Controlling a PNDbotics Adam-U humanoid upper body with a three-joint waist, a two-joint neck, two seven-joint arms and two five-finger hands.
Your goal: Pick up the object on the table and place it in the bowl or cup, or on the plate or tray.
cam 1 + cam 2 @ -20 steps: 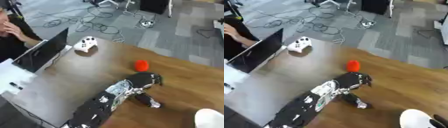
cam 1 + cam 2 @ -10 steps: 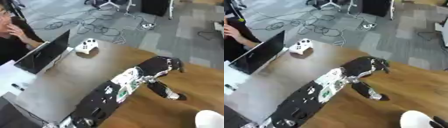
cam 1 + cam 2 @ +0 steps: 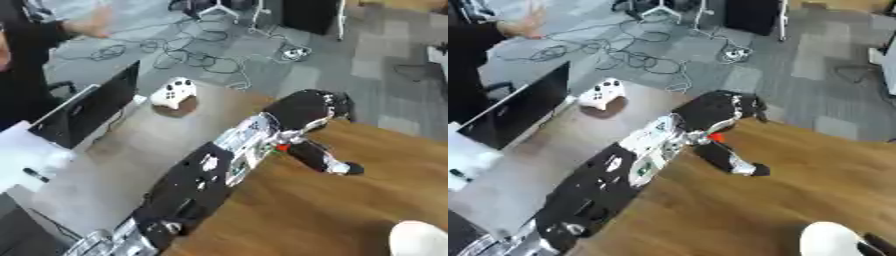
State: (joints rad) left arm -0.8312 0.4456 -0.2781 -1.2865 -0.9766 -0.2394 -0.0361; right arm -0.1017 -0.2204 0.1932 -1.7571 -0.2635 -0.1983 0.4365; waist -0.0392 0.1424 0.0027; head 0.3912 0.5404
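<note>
A black and silver robot arm reaches in from the lower left across a wooden desk (image 3: 350,210). Its left robot hand (image 3: 306,107) sits over the far edge of the desk, fingers curled downward over something small. Only a sliver of the task's thing shows: a small red object (image 3: 717,137), peeking out just beneath the robot hand, beside the thumb (its full shape is hidden). Whether the fingers have actually closed on it or merely cover it cannot be told from these views. The right robot hand shows only as a dark sliver at the lower right corner of the right eye view.

The step in hand looks like the grasp itself. To do it well, the fingers and thumb should settle on opposite sides of the red object before any lift, since it looks small and possibly round, so it could roll or squirt out toward the nearby desk edge. A straight upward lift seems wiser than a drag.

A white rounded vessel (image 3: 420,240), probably a bowl or cup, shows at the lower right corner, well apart from the robot hand, and looks like the likely destination. A white game controller (image 3: 173,93) rests at the far left of the desk, near a dark laptop (image 3: 87,112).
</note>
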